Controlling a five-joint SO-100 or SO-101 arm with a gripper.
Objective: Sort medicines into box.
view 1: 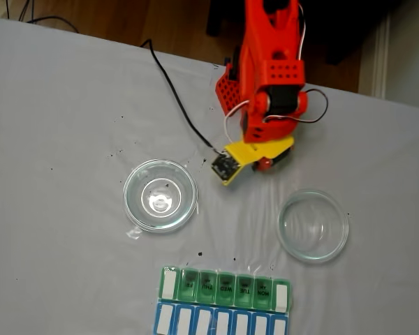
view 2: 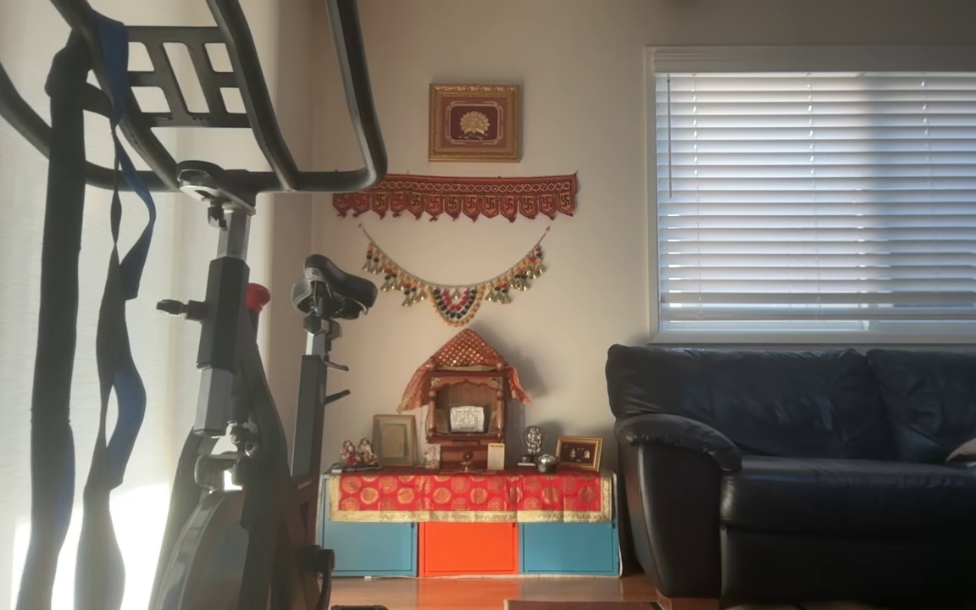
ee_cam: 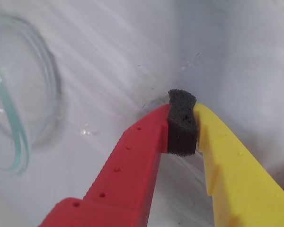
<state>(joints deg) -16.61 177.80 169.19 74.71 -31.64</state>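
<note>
The tool (ee_cam: 182,124), one finger red and one yellow, is closed on a small block of dark foam, holding nothing else. Just beside it on the pale surface (view 1: 63,125) sit two clear glass dishes (view 1: 160,195) (view 1: 313,225), both looking empty. Farther out from the tool lies the green-and-white box (view 1: 225,286), lids down, touching a blue-and-white row (view 1: 220,322).
</note>
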